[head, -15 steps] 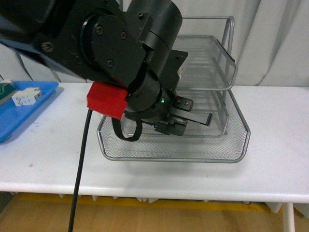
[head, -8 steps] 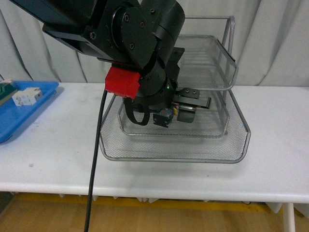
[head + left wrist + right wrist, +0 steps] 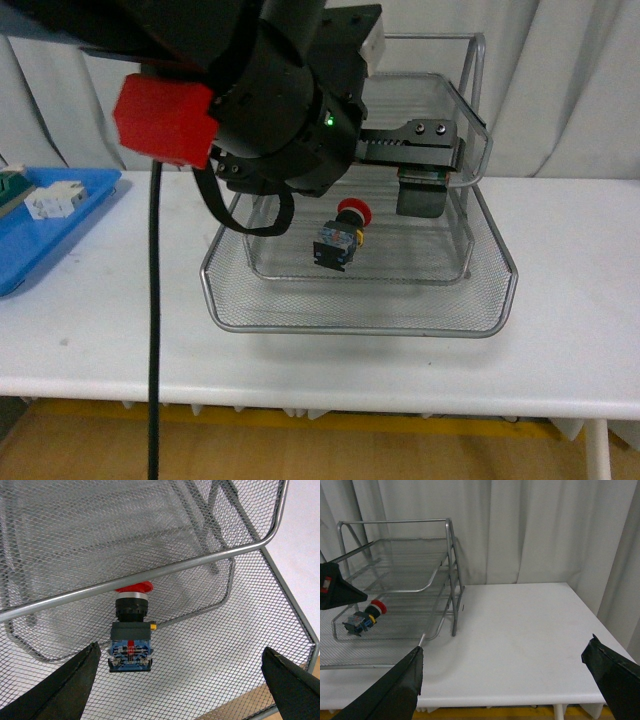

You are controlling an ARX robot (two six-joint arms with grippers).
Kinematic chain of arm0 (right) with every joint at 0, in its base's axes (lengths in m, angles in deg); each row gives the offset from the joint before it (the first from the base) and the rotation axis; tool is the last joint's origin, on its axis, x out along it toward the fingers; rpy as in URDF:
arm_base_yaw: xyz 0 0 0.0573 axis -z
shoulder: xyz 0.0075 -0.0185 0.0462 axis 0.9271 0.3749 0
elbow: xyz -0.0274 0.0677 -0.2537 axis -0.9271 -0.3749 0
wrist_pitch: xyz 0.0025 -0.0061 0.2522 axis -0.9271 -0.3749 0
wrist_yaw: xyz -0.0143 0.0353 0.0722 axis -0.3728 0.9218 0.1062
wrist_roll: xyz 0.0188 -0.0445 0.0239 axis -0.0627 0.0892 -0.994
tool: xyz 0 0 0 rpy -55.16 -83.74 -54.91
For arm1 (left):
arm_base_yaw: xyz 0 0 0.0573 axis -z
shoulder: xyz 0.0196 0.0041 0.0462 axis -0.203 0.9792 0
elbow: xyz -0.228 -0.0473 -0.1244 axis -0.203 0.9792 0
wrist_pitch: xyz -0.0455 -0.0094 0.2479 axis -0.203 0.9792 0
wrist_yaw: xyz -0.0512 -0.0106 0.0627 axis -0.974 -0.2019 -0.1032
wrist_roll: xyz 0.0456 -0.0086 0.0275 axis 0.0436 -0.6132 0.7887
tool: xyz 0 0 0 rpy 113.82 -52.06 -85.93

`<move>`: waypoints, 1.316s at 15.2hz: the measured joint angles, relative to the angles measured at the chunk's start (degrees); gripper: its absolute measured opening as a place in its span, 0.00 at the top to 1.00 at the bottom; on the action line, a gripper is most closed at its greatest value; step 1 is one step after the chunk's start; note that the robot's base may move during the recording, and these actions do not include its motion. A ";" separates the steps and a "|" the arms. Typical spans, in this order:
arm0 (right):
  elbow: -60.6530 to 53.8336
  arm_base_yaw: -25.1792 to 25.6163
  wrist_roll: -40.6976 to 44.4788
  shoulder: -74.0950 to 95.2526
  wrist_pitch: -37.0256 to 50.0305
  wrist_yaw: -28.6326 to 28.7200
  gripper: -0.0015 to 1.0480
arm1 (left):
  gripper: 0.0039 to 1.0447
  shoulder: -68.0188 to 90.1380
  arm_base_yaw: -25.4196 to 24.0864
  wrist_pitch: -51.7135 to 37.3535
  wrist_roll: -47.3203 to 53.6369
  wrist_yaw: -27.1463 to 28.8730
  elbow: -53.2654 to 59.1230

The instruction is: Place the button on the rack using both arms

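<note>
While left gripper [image 3: 180,652] gapes, button [image 3: 131,632] lying in rack [image 3: 150,575]

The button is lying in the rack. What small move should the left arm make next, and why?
Probably raise the left hand clear of the rack: its fingers are spread wide and the button lies on its side on the mesh between them, touching neither.

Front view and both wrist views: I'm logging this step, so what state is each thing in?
button: lying on its side on the rack's mesh, held by nothing.
rack: upright on the table, lowest tray jutting furthest forward.
left gripper: jaws open, empty, above the button.
right gripper: jaws open, empty, away from the rack.
</note>
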 joint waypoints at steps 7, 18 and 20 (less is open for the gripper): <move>0.00 0.00 -0.02 0.00 -0.02 0.00 0.06 | 0.31 -33.99 -4.98 -35.19 4.74 18.01 33.81; 0.00 0.00 -0.02 0.00 0.04 0.00 0.06 | 0.99 -75.73 -29.51 -25.81 6.75 -0.98 65.53; 0.00 0.00 0.00 0.00 0.02 0.02 0.06 | 0.99 -79.76 -29.40 -23.17 6.75 -1.44 67.38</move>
